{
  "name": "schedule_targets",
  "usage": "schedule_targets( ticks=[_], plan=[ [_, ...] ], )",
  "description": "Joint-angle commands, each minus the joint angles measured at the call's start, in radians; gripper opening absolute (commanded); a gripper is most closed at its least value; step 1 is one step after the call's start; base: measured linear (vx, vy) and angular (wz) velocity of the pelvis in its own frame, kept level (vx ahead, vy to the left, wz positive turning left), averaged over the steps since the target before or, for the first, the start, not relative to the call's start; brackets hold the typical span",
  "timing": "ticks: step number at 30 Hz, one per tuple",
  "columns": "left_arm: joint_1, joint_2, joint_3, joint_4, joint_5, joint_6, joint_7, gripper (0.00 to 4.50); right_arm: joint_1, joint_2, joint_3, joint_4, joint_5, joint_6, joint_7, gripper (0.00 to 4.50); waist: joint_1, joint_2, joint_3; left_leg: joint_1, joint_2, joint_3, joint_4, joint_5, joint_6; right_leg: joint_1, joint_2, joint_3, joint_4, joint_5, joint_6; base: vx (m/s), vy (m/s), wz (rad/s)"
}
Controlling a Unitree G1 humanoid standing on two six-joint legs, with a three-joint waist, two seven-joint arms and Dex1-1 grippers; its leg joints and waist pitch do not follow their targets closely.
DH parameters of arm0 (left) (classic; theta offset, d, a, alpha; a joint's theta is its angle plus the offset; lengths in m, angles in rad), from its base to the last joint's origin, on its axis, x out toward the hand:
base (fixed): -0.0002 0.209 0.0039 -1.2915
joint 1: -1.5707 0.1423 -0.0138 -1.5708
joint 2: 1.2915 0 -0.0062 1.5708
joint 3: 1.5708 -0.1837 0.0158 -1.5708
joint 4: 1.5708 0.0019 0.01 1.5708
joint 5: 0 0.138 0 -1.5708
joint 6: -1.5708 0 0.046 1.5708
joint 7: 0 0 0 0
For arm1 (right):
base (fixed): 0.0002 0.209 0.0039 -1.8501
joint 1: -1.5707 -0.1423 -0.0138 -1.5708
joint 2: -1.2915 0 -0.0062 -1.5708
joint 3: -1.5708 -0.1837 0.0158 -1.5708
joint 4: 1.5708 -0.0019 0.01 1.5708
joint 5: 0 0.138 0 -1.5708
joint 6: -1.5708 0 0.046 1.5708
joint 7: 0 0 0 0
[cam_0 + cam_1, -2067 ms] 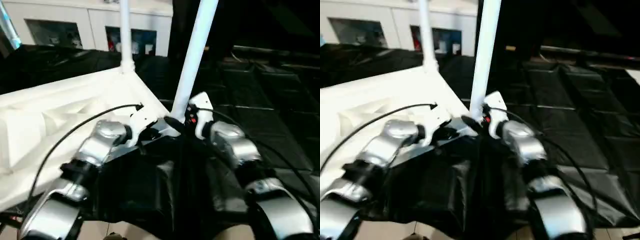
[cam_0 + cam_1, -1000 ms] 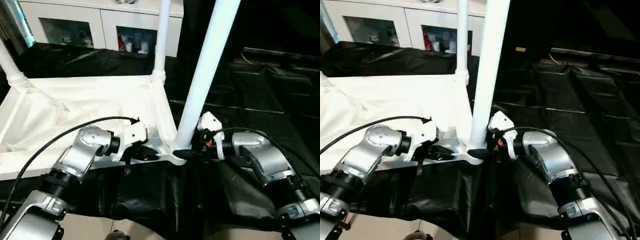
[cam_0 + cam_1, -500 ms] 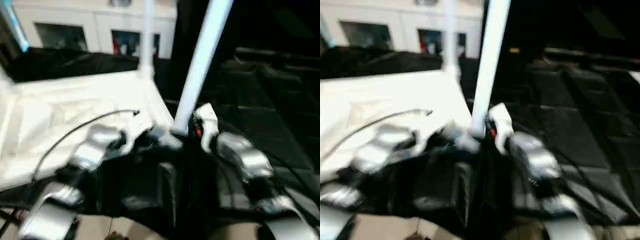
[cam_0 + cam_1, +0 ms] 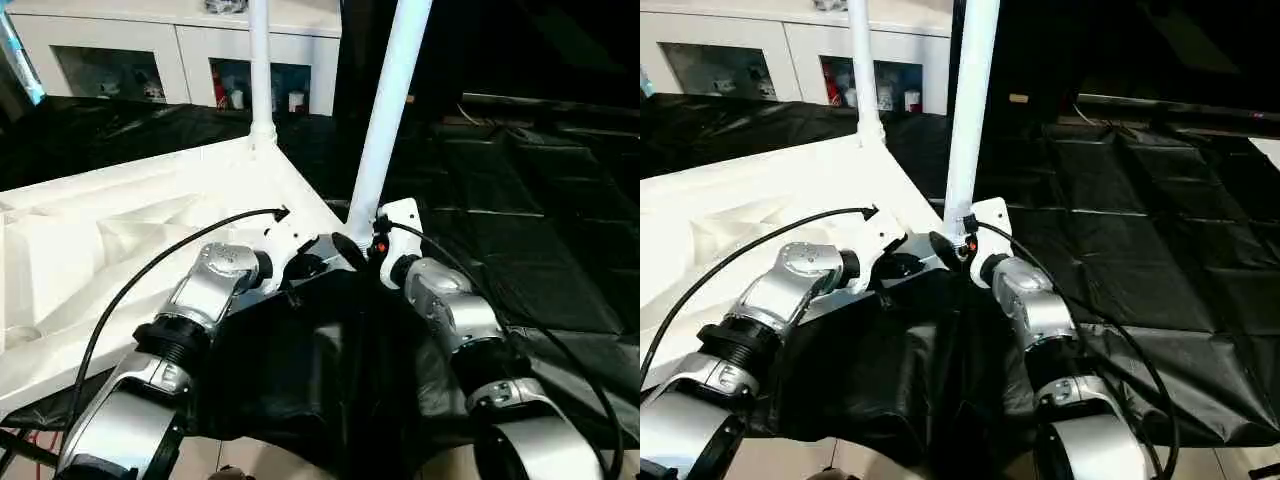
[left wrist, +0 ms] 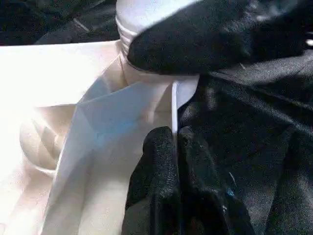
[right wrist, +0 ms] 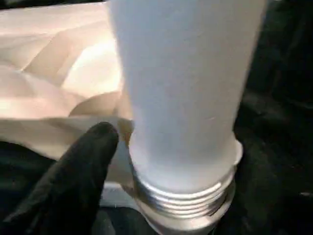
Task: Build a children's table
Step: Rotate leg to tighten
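Observation:
The children's table (image 4: 120,230) lies upside down on black cloth, its ribbed underside facing up. Two white legs stand in its corner sockets, a near leg (image 4: 390,110) and a far leg (image 4: 260,60). My left gripper (image 4: 300,268) is shut on the thin rim of the top beside the near corner; the left wrist view shows both fingers (image 5: 161,161) pinching that edge. My right gripper (image 4: 352,245) stands open around the near leg's base. One black finger (image 6: 83,166) sits beside the leg's threaded end (image 6: 186,196).
Black cloth (image 4: 520,230) covers the surface to the right and bunches up in front between my forearms. A white cabinet (image 4: 180,50) with glass-fronted compartments stands behind the table. A black cable (image 4: 150,270) arcs over my left forearm.
The head camera has barely moved. Both grippers stay at the same near corner, the left still pinching the rim, the right still at the leg's base.

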Motion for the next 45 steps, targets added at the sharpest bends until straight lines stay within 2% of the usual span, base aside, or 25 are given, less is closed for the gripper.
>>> schedule_targets(
  ticks=[1,4,10,13,15,16,17,20,21,22,23,25,26,32,35,36,37,38,39,40,42,43,45],
  plan=[
    [-0.008,-0.029,-0.028,-0.066,-0.034,-0.077,-0.070,0.00,0.019,0.015,0.108,-0.022,-0.012,0.008,0.139,4.05,0.006,0.011,-0.073,0.009,0.037,-0.010,-0.072,-0.280,0.007,0.056,-0.063,0.056,-0.073,-0.291,-0.180,0.000,0.000,0.00],
    [0.022,0.002,-0.042,-0.104,-0.043,-0.098,-0.146,0.00,0.050,-0.056,0.139,-0.093,-0.008,0.011,0.265,4.05,0.010,0.009,-0.070,0.008,0.039,-0.008,-0.072,-0.277,0.023,0.057,-0.064,0.057,-0.074,-0.292,-0.179,0.000,0.000,0.00],
    [0.078,0.061,-0.059,-0.171,-0.080,-0.146,-0.271,0.00,0.091,-0.174,0.171,-0.202,0.017,0.030,0.448,4.05,0.017,0.010,-0.070,0.011,0.042,-0.008,-0.073,-0.285,0.025,0.053,-0.064,0.058,-0.073,-0.302,-0.190,0.000,0.000,0.00],
    [0.105,0.098,-0.068,-0.201,-0.097,-0.165,-0.334,0.00,0.106,-0.222,0.190,-0.246,0.028,0.032,0.528,4.05,0.021,0.011,-0.067,0.014,0.042,-0.007,-0.073,-0.306,0.021,0.050,-0.065,0.059,-0.078,-0.347,-0.177,0.000,0.000,0.00],
    [0.120,0.120,-0.073,-0.219,-0.101,-0.172,-0.375,0.00,0.113,-0.246,0.200,-0.273,0.036,0.041,0.570,4.05,0.022,0.011,-0.067,0.008,0.043,-0.010,-0.076,-0.300,0.022,0.055,-0.065,0.059,-0.076,-0.351,-0.171,0.000,0.000,0.00],
    [0.129,0.136,-0.077,-0.230,-0.102,-0.176,-0.400,0.00,0.117,-0.260,0.207,-0.288,0.040,0.049,0.595,4.05,0.022,0.011,-0.068,0.010,0.044,-0.009,-0.075,-0.298,0.023,0.053,-0.064,0.059,-0.074,-0.344,-0.173,0.000,0.000,0.00],
    [0.135,0.144,-0.074,-0.236,-0.103,-0.182,-0.413,0.00,0.120,-0.272,0.214,-0.298,0.039,0.054,0.614,3.79,0.021,0.013,-0.067,0.010,0.043,-0.009,-0.075,-0.299,0.023,0.052,-0.062,0.059,-0.074,-0.340,-0.176,0.000,0.000,0.00],
    [0.146,0.160,-0.069,-0.250,-0.109,-0.185,-0.446,0.00,0.128,-0.296,0.232,-0.321,0.034,0.066,0.656,3.71,0.023,0.014,-0.066,0.013,0.045,-0.009,-0.076,-0.312,0.016,0.050,-0.063,0.060,-0.075,-0.355,-0.177,0.000,0.000,0.00],
    [0.152,0.170,-0.070,-0.262,-0.114,-0.181,-0.468,0.00,0.133,-0.303,0.237,-0.328,0.031,0.066,0.667,3.66,0.024,0.008,-0.066,0.012,0.045,-0.009,-0.076,-0.309,0.016,0.051,-0.063,0.059,-0.074,-0.355,-0.177,0.000,0.000,0.00],
    [0.154,0.173,-0.071,-0.266,-0.115,-0.180,-0.474,0.00,0.134,-0.304,0.238,-0.330,0.030,0.066,0.669,3.52,0.027,0.011,-0.066,0.012,0.045,-0.008,-0.076,-0.301,0.016,0.050,-0.064,0.061,-0.073,-0.348,-0.177,0.000,0.000,0.00],
    [0.156,0.175,-0.072,-0.269,-0.119,-0.179,-0.482,0.00,0.134,-0.303,0.238,-0.329,0.029,0.065,0.668,3.28,0.028,0.011,-0.066,0.011,0.045,-0.008,-0.075,-0.299,0.017,0.050,-0.064,0.061,-0.073,-0.344,-0.178,0.000,0.000,0.00],
    [0.165,0.188,-0.078,-0.290,-0.137,-0.162,-0.510,0.00,0.140,-0.301,0.245,-0.338,0.030,0.073,0.671,3.26,0.032,0.011,-0.067,0.012,0.044,-0.008,-0.075,-0.292,0.014,0.050,-0.064,0.061,-0.072,-0.342,-0.179,0.000,0.000,0.00],
    [0.167,0.191,-0.080,-0.296,-0.141,-0.157,-0.516,0.00,0.141,-0.301,0.247,-0.341,0.030,0.075,0.673,3.06,0.033,0.011,-0.067,0.012,0.044,-0.008,-0.076,-0.291,0.013,0.051,-0.063,0.061,-0.071,-0.340,-0.180,0.000,0.000,0.00],
    [0.173,0.190,-0.075,-0.305,-0.142,-0.150,-0.519,0.00,0.151,-0.282,0.253,-0.342,0.030,0.085,0.655,2.80,0.032,0.010,-0.067,0.012,0.043,-0.009,-0.076,-0.299,0.006,0.050,-0.064,0.061,-0.074,-0.362,-0.168,0.000,0.000,0.00],
    [0.158,0.161,-0.057,-0.273,-0.117,-0.145,-0.437,0.00,0.153,-0.238,0.227,-0.318,0.027,0.095,0.573,2.78,0.030,0.009,-0.066,0.011,0.043,-0.009,-0.076,-0.297,0.001,0.048,-0.064,0.061,-0.075,-0.365,-0.166,0.000,0.000,0.00],
    [0.129,0.131,-0.039,-0.226,-0.085,-0.115,-0.332,0.00,0.142,-0.193,0.202,-0.275,0.009,0.103,0.467,2.77,0.029,0.008,-0.066,0.012,0.041,-0.010,-0.076,-0.301,-0.004,0.048,-0.064,0.060,-0.075,-0.381,-0.159,0.000,0.000,0.00],
    [0.125,0.127,-0.037,-0.221,-0.082,-0.112,-0.320,0.00,0.140,-0.187,0.199,-0.268,0.007,0.104,0.453,2.77,0.025,0.009,-0.063,0.013,0.041,-0.009,-0.077,-0.308,-0.008,0.043,-0.062,0.061,-0.079,-0.398,-0.156,0.000,0.000,0.00],
    [0.094,0.096,-0.022,-0.177,-0.069,-0.088,-0.243,0.00,0.115,-0.133,0.161,-0.200,-0.006,0.122,0.316,2.76,0.023,0.006,-0.064,0.016,0.038,-0.012,-0.074,-0.326,-0.019,0.044,-0.066,0.057,-0.083,-0.446,-0.143,0.000,0.000,0.00],
    [0.082,0.085,-0.019,-0.163,-0.065,-0.076,-0.220,0.00,0.103,-0.109,0.143,-0.170,-0.007,0.129,0.260,2.76,0.017,0.009,-0.062,0.021,0.035,-0.013,-0.074,-0.351,-0.031,0.037,-0.067,0.054,-0.090,-0.507,-0.128,0.000,0.000,0.00],
    [0.082,0.085,-0.019,-0.163,-0.065,-0.076,-0.220,0.00,0.103,-0.109,0.143,-0.170,-0.007,0.129,0.260,2.76,0.012,0.008,-0.063,0.019,0.036,-0.019,-0.075,-0.363,-0.035,0.044,-0.069,0.050,-0.094,-0.534,-0.111,0.000,0.000,0.00],
    [0.074,0.077,-0.016,-0.154,-0.062,-0.066,-0.203,0.00,0.095,-0.093,0.130,-0.149,-0.006,0.132,0.222,2.76,0.006,0.007,-0.063,0.015,0.037,-0.019,-0.077,-0.364,-0.030,0.044,-0.068,0.051,-0.096,-0.525,-0.102,0.000,0.000,0.00],
    [0.040,0.035,-0.005,-0.117,-0.055,-0.039,-0.133,0.00,0.062,-0.034,0.089,-0.077,0.001,0.126,0.098,2.76,0.002,0.007,-0.063,0.017,0.036,-0.017,-0.075,-0.369,-0.025,0.038,-0.068,0.054,-0.097,-0.517,-0.105,0.000,0.000,0.00],
    [0.008,-0.004,0.001,-0.078,-0.042,-0.023,-0.069,0.00,0.037,0.014,0.072,-0.029,-0.005,0.100,0.010,2.76,-0.004,0.007,-0.062,0.018,0.032,-0.018,-0.073,-0.376,-0.028,0.038,-0.067,0.049,-0.101,-0.546,-0.101,0.000,0.000,0.00]
  ],
)
